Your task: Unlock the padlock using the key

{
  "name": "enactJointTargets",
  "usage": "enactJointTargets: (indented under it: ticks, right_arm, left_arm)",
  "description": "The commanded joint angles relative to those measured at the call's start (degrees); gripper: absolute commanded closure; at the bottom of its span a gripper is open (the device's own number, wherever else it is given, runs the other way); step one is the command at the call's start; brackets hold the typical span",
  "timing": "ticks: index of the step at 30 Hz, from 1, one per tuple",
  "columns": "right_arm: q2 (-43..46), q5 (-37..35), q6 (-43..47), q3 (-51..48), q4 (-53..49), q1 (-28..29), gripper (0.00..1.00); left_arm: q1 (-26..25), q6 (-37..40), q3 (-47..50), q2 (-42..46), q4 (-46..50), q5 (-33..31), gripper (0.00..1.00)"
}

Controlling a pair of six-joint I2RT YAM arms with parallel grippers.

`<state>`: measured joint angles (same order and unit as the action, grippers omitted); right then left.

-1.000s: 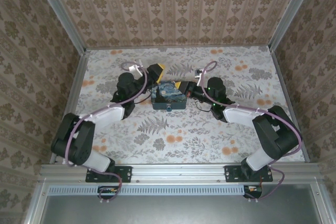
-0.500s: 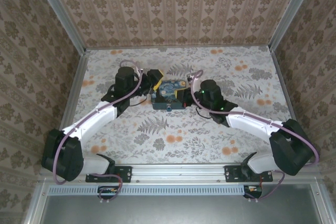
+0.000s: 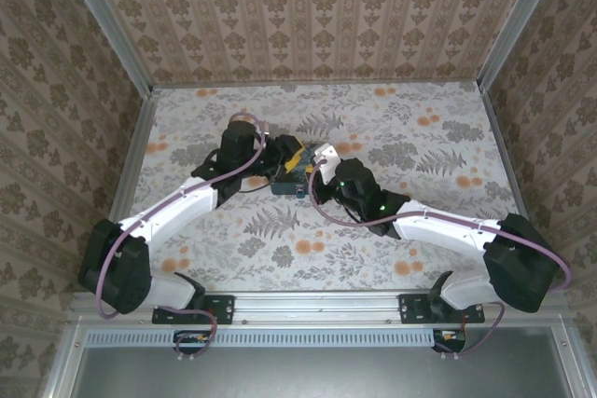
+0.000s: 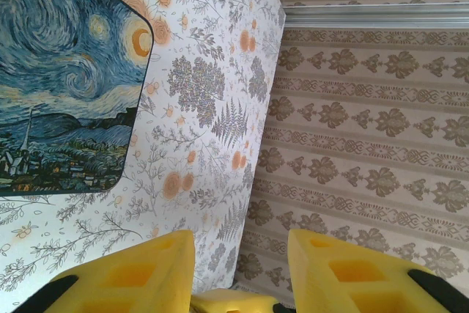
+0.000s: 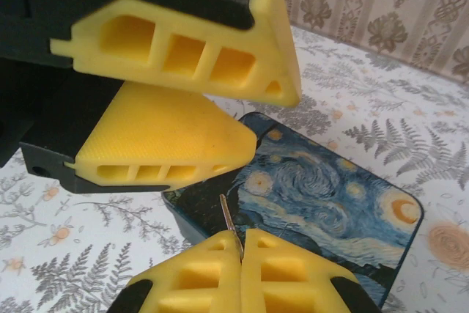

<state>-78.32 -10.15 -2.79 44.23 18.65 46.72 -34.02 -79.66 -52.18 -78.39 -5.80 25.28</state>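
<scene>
Floral tabletop [image 3: 420,230]: my right gripper [image 5: 242,243] is clamped on the key [image 5: 229,218], blade out. Left gripper [image 4: 240,247], jaws apart, sits near the tin [image 5: 330,203], likely to take the key from the right one.

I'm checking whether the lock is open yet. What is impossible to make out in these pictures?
- Padlock: top view, a tiny speck at the tin's front; shackle state too small to tell.
- Key: right wrist view, a thin tip pokes out; the rest is hidden between the right gripper's shut fingers.
</scene>
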Motion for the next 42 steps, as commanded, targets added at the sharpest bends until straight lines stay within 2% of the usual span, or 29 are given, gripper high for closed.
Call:
enactJointTargets:
  ticks: [1,13,34,35,39,42]
  right_arm:
    - [0.40,-3.44,3.13,0.50,1.86,0.52,1.00]
    - [0.06,-3.47,3.49,1.03,1.98,0.83,1.00]
    - [-0.95,-3.84,2.79,1.87,1.55,1.12,1.00]
    - [-0.95,-4.13,2.71,2.03,1.19,1.14,0.95]
    - [1.15,-5.55,0.90,2.05,-1.36,0.82,0.61]
    - [4.39,-5.48,-2.46,0.96,-3.20,-0.39,0.46]
  left_arm:
    - [-0.68,-1.40,-1.07,-0.67,1.11,-1.01,0.61]
    - [-2.28,-1.85,-1.80,-2.94,0.83,-1.33,0.64]
    - [-2.54,-1.78,-1.75,-3.67,0.53,-1.56,1.00]
    - [-2.54,-1.68,-1.64,-3.62,0.49,-1.68,1.00]
    - [-1.95,0.56,-1.20,-2.80,-0.12,-2.37,1.00]
    - [-0.74,5.24,-0.60,-1.12,-0.31,-4.37,1.00]
